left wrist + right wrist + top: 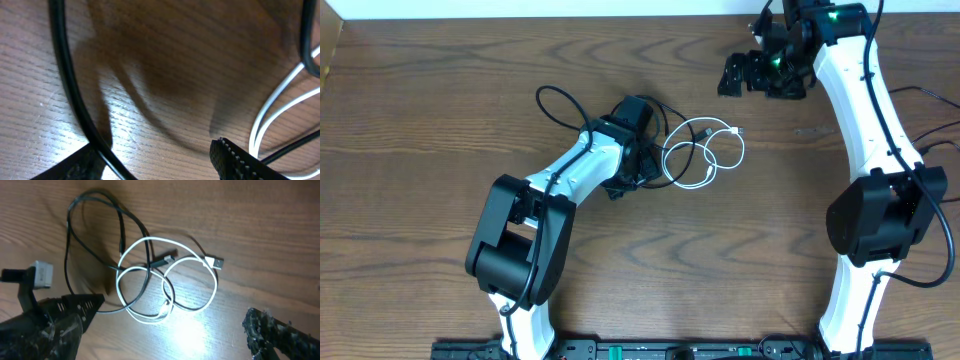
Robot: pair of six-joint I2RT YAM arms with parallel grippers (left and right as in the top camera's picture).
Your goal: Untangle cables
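The black cable (556,103) and the white cable (706,150) lie crossed over each other at the table's middle. In the right wrist view the black cable (95,235) loops up to the left and threads through the white cable's (170,285) loops. My left gripper (638,150) is down over the tangle's left side. Its fingers are open (155,167); the black cable (75,95) runs along the inside of the left finger and the white cable (272,112) lies to the right. My right gripper (748,75) is open and empty (165,335), held at the back right, apart from the cables.
The wooden table (440,120) ends at a pale wall along the back. Both arm bases stand at the front edge. Thicker black cables run along the right arm (930,150).
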